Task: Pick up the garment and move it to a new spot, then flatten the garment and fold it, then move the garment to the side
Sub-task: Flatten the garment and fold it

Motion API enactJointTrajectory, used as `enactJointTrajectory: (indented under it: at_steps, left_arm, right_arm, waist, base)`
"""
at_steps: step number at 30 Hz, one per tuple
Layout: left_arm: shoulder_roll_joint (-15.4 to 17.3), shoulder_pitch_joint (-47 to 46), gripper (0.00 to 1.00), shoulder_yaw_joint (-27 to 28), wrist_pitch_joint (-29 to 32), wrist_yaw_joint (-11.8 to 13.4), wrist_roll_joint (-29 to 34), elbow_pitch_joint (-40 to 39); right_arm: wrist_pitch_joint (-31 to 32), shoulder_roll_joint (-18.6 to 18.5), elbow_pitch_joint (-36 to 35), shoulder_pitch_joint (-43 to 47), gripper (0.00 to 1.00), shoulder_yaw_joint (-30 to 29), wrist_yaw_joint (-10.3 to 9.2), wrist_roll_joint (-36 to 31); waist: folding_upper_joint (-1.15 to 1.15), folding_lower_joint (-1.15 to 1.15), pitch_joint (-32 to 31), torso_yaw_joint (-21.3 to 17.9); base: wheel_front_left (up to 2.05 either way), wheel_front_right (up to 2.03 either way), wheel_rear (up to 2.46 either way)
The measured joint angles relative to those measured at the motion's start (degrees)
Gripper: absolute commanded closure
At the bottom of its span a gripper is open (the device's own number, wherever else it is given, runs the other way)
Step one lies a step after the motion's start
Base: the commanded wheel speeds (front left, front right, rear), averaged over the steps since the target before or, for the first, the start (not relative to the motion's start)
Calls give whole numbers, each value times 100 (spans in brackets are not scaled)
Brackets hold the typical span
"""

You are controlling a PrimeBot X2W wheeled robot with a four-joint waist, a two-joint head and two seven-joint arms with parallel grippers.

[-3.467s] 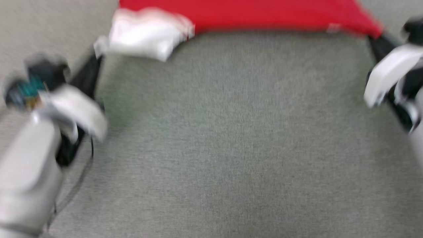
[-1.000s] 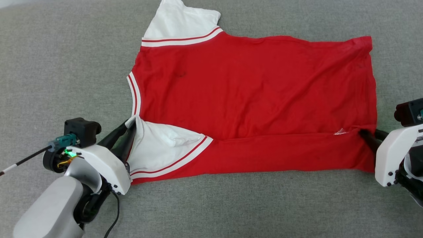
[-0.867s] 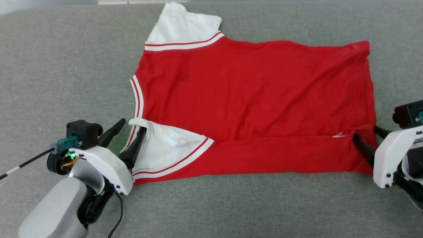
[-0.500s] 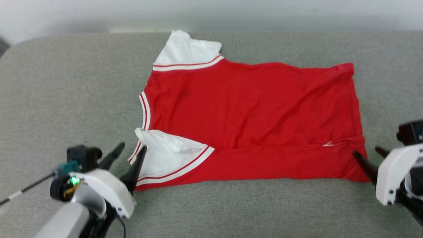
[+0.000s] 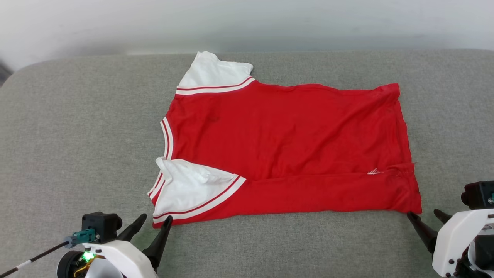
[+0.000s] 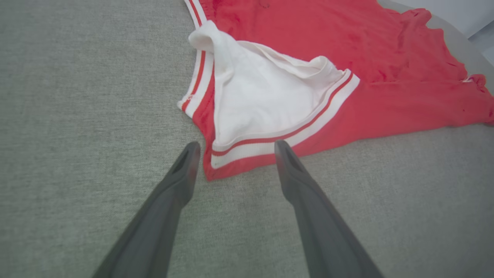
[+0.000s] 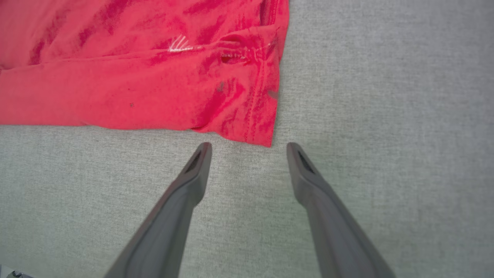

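The garment lies mid the cushion, its 6 o'clock strip folded over. Our left pincer at 7 o'clock and right pincer at 5 o'clock gape empty just off its corners. The puffed sleeve could skew our next fold, or a shallow pinch might lift one layer only.

A big grey cloth top is spread wide, soft and a bit fuzzy, with tiny woven specks. Its far left corner is round. Behind its far edge stands a pale, plain wall. A small dark patch sits at the left edge, beside the round corner.
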Motion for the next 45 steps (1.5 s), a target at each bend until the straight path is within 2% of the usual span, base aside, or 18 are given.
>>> enactJointTrajectory:
  at_steps: [5,11,16,19,20,21,24,26,30,38,45]
  left_arm:
    - [1,-51,0,16,110,136,10,18]
    - [-33,-265,0,38,265,381,54,350]
    - [-34,-403,0,-124,545,402,112,575]
    - [-27,-525,0,-209,680,320,144,666]
    - [-19,-566,53,-246,747,263,130,686]
    - [-8,-608,100,-278,813,209,108,704]
    - [-66,-642,100,-350,831,90,109,730]
    - [-135,-594,100,-385,676,102,162,645]
    - [-109,-468,100,-365,537,185,209,265]
    - [144,-443,100,-332,563,383,388,-597]
    - [171,-480,100,-359,616,412,447,-839]
  right_arm:
    - [55,207,-302,111,0,-97,0,-131]
    - [129,267,-523,143,0,-107,0,-176]
    - [131,280,-666,79,0,-96,0,-191]
    - [149,278,-720,21,0,-91,0,-229]
    - [174,269,-726,21,0,-90,0,-233]
    - [179,253,-744,16,0,-88,0,-244]
    - [200,155,-743,-58,0,-107,0,-315]
    - [361,137,-538,-116,0,-113,0,-386]
    - [499,148,-235,-337,0,-93,0,-432]
    - [653,141,575,-750,0,-48,0,-683]
    - [643,122,971,-1022,0,109,-2,-739]
  waist:
    - [0,0,133,-57]
    - [0,0,337,-138]
    - [0,0,501,-213]
    - [0,0,588,-239]
    - [0,0,602,-240]
    - [0,0,602,-238]
    - [0,0,541,-214]
    - [0,0,390,-152]
    - [0,0,290,-39]
    - [0,0,406,168]
    - [0,0,577,335]
  base:
    - [0,0,0]
    - [0,0,0]
    - [0,0,0]
    - [0,0,0]
    - [0,0,0]
    - [0,0,0]
    - [0,0,0]
    - [0,0,0]
    - [0,0,0]
    - [0,0,0]
    - [0,0,0]
